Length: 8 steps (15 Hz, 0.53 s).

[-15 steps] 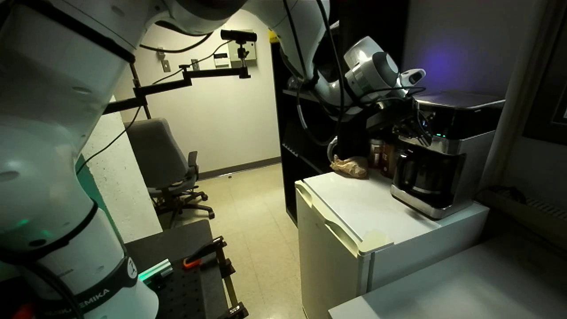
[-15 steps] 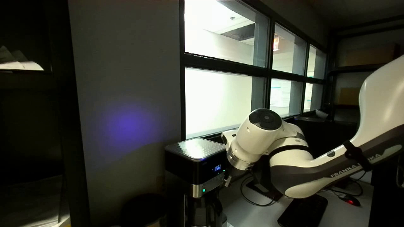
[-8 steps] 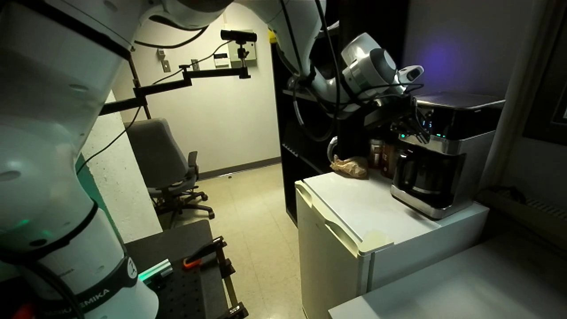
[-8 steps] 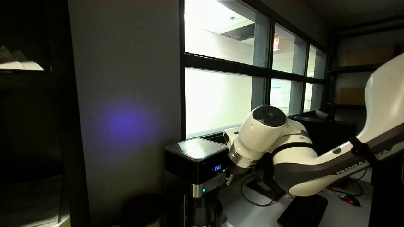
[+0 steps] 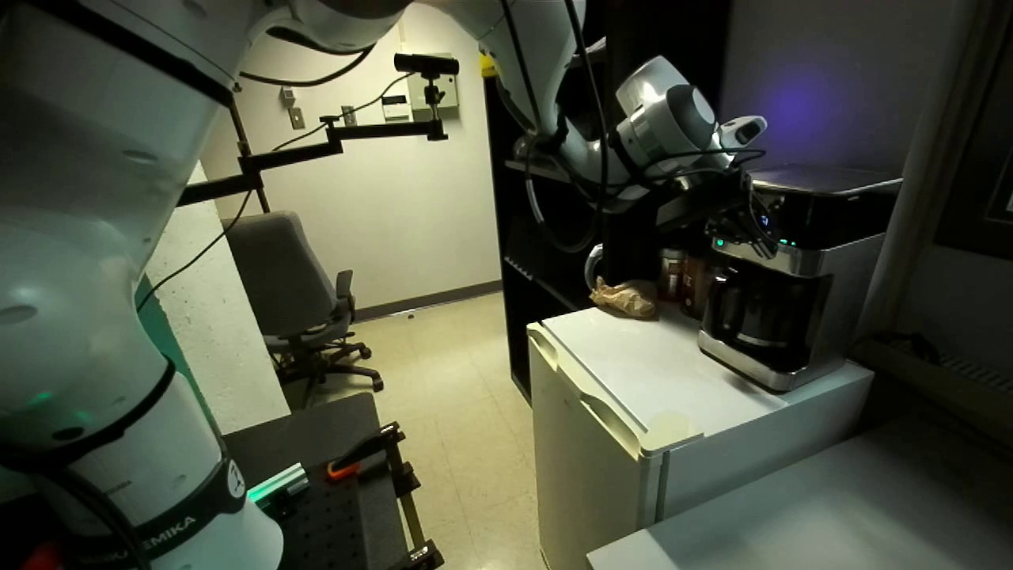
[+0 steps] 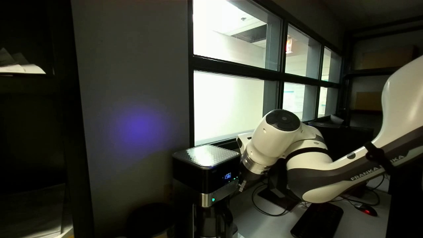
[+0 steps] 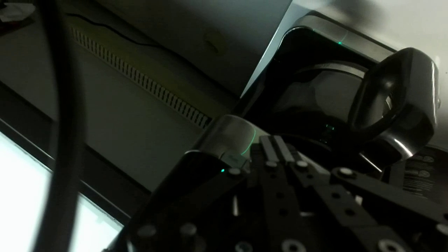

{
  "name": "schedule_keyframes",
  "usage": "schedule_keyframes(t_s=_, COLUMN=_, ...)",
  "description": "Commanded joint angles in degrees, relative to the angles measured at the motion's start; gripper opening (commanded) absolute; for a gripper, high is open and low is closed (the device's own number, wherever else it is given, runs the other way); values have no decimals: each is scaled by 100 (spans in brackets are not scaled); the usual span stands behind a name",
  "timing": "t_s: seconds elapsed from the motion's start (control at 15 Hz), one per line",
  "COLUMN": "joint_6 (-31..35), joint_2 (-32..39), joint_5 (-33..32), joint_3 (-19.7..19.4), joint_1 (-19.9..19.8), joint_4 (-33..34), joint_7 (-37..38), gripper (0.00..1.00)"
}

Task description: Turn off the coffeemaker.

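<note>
Wrist view, cross-checked with both exterior views. 1 coffeemaker (image 5: pixel 847 293), black and silver, upright on the desk (image 5: pixel 657 372), here a white boxy cabinet. Its dark carafe (image 7: pixel 325 94) sits in the bay below the silver front strip (image 7: pixel 227 134).

Item, end effector (image 7: pixel 276 148): 2 fingertips (image 7: pixel 268 148) together, side by side, nothing visible between them. Position: at the front of the coffeemaker, just beside its control face. Contact with the machine: not determinable from these angles.

Item, display (image 6: pixel 228 176): lit, blue digits; reading uncertain. Item, green light (image 6: pixel 213 199): lit, near the corner of the strip. Further small green lights: below the display, near the end effector.

Status, by judgement: incomplete. In place: the end effector, set as a blunt probe at about the level of the controls. Outstanding: a press on whichever control cuts the power, presumably 1 of those with green lights; the lights going dark as proof; withdrawal. A lit clock alone would not prove the machine on; the green lights suggest that it is.

Differences against 0.5 s ago: end effector slightly farther right in both exterior views. Silver top panel (image 6: pixel 206 154): right corner more exposed in an exterior view. Violet glow (image 6: pixel 138 127) on the wall (image 6: pixel 132 49): also shifted right. Unchanged: coffeemaker and carafe in position, display and green light lit; no sign of a press taking effect.
</note>
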Motion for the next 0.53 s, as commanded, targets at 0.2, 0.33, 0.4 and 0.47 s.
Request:
schedule_keyframes(t_s=0.2, joint_6=34, joint_2=121, joint_5=140, joint_3=-119, joint_1=71, joint_4=207, joint_7=-33, gripper=0)
schedule_keyframes(t_s=0.33, joint_6=16, joint_2=161, joint_5=174, joint_3=-113, joint_1=60, joint_4=264, joint_7=-55, gripper=0)
schedule_keyframes(t_s=0.4, joint_6=14, joint_2=187, joint_5=197, joint_3=-108, joint_1=51, joint_4=295, joint_7=-68, gripper=0)
schedule_keyframes(t_s=0.47, joint_6=-7, joint_2=220, joint_5=237, joint_3=-101, joint_1=43, joint_4=338, joint_7=-94, gripper=0)
